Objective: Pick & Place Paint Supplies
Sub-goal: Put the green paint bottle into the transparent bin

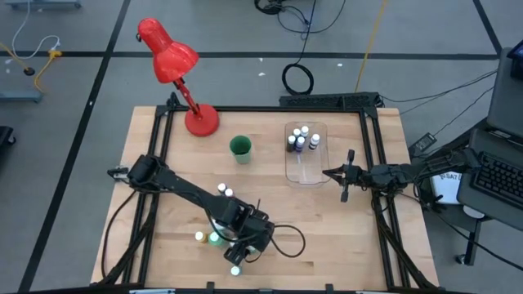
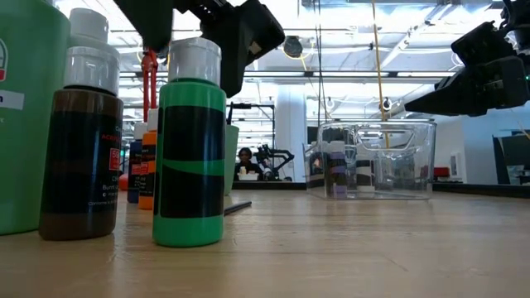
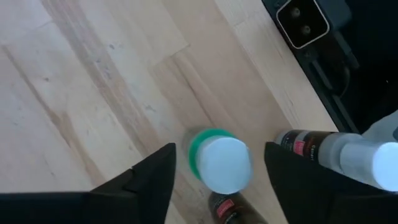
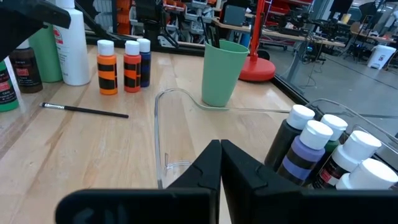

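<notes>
- Done so far, as I read it: a handful of small white-capped bottles [image 1: 301, 140] stand in the clear tray [image 1: 309, 173], just ahead of my right claw [image 1: 333, 174]. In the right wrist view five of them crowd one corner of the tray, close beside the claw tips.
- My right claw is pressed together and carries nothing; it hangs by the tray's edge, waiting.
- My left claw [image 3: 217, 171] is spread, with the green bottle [image 3: 214, 158] standing upright directly between its fingers [image 3: 152, 180]. I cannot see contact on either side, so I judge this grasp not yet made.
- Right beside that claw a brown bottle [image 3: 311, 148] stands upright; another dark one sits just under it.
- Left to move: the bottles around my left claw, two white caps [image 1: 224, 191] a little beyond it, an orange-and-blue group [image 4: 123, 65], a big white bottle [image 4: 71, 43], and a brush [image 4: 84, 111] on the tabletop [image 1: 163, 237].
- The green cup [image 1: 240, 149] stands beyond the tray from my right claw, with dark handles showing in it.
- My estimate: less than half done.
</notes>
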